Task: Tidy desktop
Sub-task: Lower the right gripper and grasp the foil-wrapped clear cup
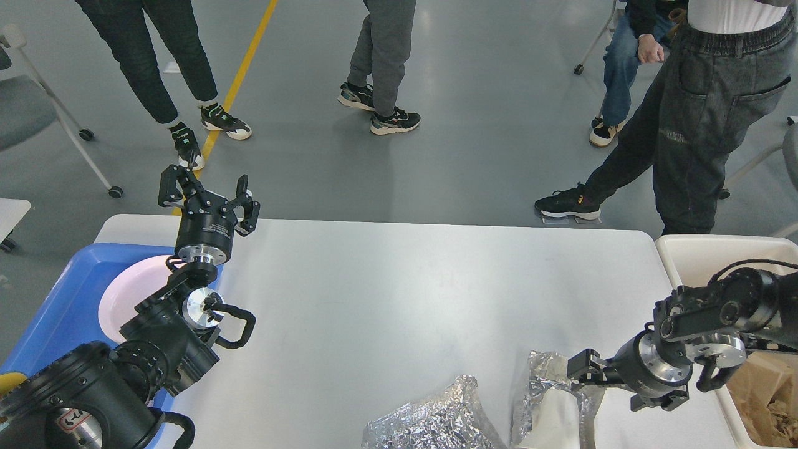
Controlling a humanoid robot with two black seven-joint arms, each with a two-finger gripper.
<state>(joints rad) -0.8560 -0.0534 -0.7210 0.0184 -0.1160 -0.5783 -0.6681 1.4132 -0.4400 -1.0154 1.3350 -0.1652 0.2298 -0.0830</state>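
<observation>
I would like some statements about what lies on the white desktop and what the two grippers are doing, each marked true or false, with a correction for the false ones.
1. The left gripper is open and holds nothing. True.
2. A pink plate lies in the blue tray. True.
3. The right gripper is high above the far edge of the desktop. False: it is low at the near right part, right beside the foil-wrapped white item.
4. Only one foil item lies on the desktop. False: a crumpled foil bundle also lies there, left of the wrapped item.
5. The cream-white bin stands at the left of the desktop. False: it is at the right.
</observation>
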